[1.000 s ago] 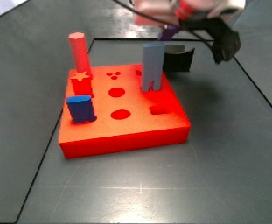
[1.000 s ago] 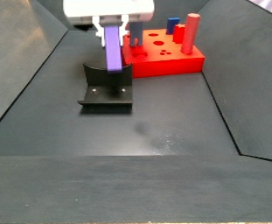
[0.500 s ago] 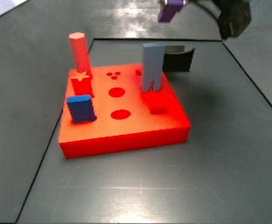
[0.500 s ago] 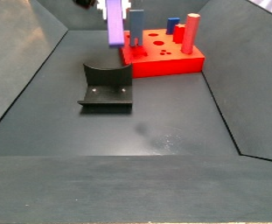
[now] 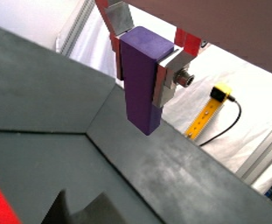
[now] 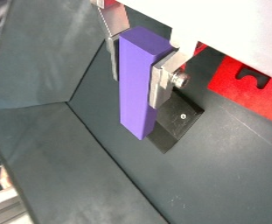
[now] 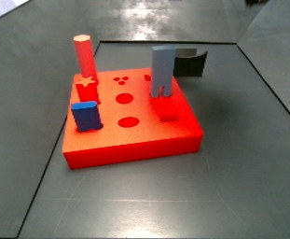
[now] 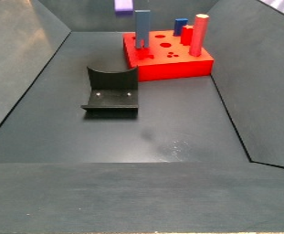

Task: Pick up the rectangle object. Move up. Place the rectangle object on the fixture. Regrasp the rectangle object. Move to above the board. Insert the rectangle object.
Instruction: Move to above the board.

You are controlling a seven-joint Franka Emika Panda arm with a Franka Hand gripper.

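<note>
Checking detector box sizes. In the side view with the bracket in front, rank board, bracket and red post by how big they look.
1. Board, by a narrow margin
2. Fixture, nearer the camera, so its rank is unsure
3. Red post, clearly smallest

The gripper is above this view, gripping the rectangle object.

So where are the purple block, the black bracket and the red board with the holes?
rectangle object (image 6: 135, 83), wrist view, its long front face.
fixture (image 8: 111, 91), side view, its base plate.
board (image 7: 134, 145), side view, its front wall.

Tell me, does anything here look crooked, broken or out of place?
Nothing stands out. The pincer holds the smooth purple rectangular block squarely, raised high above the floor. The black bracket fixture is bare, and the pegs in the red-orange board stand upright.
</note>
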